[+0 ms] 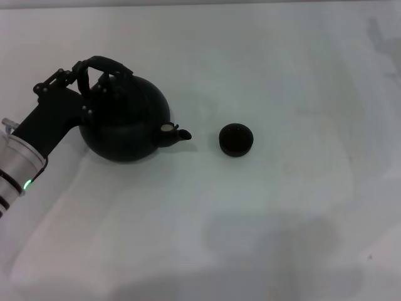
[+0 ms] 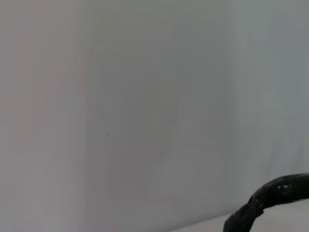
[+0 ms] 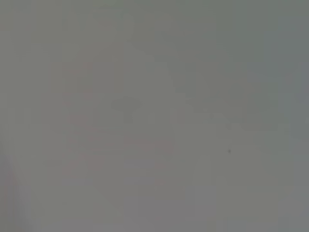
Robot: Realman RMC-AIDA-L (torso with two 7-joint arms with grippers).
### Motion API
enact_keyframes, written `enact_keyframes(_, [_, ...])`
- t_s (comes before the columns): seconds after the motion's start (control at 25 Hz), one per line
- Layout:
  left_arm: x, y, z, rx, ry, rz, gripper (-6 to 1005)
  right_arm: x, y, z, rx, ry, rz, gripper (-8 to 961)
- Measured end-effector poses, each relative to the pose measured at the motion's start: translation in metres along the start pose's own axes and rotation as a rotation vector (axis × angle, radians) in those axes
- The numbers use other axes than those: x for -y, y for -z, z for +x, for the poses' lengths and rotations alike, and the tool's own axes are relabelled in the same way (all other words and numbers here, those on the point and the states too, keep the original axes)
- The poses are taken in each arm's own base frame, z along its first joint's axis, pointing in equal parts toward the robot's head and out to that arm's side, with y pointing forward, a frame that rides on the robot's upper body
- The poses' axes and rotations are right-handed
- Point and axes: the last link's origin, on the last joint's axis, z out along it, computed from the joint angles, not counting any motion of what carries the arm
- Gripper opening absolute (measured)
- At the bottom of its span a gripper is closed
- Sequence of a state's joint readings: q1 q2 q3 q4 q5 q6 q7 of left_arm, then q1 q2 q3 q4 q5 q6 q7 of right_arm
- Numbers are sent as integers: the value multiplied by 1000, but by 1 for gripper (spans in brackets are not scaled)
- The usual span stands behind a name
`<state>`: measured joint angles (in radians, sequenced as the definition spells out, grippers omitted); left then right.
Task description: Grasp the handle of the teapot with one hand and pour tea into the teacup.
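Teapot (image 1: 128, 122) first: it is sitting on the white table (image 1: 263, 213) toward the robot's left, a large round matte-black pot with a bulbous, faintly dimpled body. Its short stubby spout (image 1: 182, 133) is pointing toward the robot's right, straight at the teacup (image 1: 236, 139), and a small pale spot is showing at the base of the spout. The pot is looking upright, its underside resting on the table.

Arching over the pot's top is the handle (image 1: 108, 64), a thick dark hoop with a wrapped, glossy look. In the left wrist view a short curved stretch of that same dark hoop (image 2: 270, 198) is showing in one corner against the pale background.

The teacup is standing near the spout but apart from it, with a gap of bare table between them. It is a tiny round dark cup, far smaller than the pot, and its inside is reading as dark as its rim.

The left gripper (image 1: 88, 78) is reaching in from the robot's left, its black linkage fingers (image 1: 59, 78) lying against the handle's left end; I cannot tell from these views whether they are clamped on the hoop or only beside it.

The right wrist view is showing only a plain grey surface.
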<state>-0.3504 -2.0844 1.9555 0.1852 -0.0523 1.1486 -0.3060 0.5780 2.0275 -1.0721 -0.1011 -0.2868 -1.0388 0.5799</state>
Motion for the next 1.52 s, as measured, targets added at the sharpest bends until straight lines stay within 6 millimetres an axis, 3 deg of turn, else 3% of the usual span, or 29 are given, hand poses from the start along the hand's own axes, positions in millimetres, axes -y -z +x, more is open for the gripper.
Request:
enact_keyframes(0.28, [-3, 6, 0, -19, -10, -10, 506, -1, -1, 0, 2, 0, -3, 825])
enact_keyframes(1.2, [-7, 45, -6, -69, 0, 32, 509, 4, 5, 3, -11, -1, 9, 825])
enact_keyframes(1.52, [3, 77, -2, -163, 51, 163, 509, 6, 9, 5, -18, 7, 13, 825])
